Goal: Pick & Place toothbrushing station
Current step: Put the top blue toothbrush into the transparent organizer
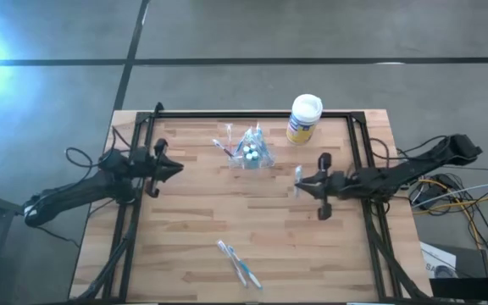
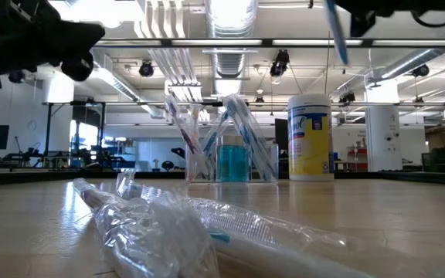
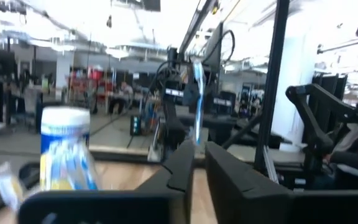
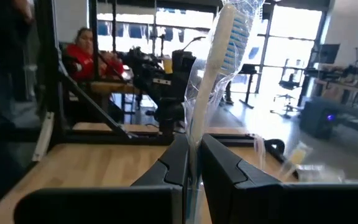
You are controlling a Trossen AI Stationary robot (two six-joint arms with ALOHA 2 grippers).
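The see-through cup (image 1: 251,152) stands at the table's far middle with several wrapped toothbrushes leaning in it; the low view shows the cup (image 2: 230,154) too. My right gripper (image 1: 298,180) hovers right of the cup, shut on a plastic-wrapped blue-white toothbrush (image 4: 219,56). That toothbrush (image 2: 335,35) hangs high above the table. Two more wrapped toothbrushes (image 1: 239,263) lie flat near the front edge. My left gripper (image 1: 179,169) is raised left of the cup. Its fingers (image 3: 185,165) show a narrow gap with nothing between them. My right gripper pinches the wrapped toothbrush's handle (image 4: 193,146) between its two fingers. The fingers reach level from the table's right side and lie across the brush. The brush stands roughly upright, bristle head (image 4: 230,37) up, lifted clear of the table.
A yellow canister with a white lid (image 1: 305,119) stands at the far edge, right of the cup. A black frame (image 1: 252,116) runs along the table's far and side edges. Bare wood lies between the cup and the front toothbrushes.
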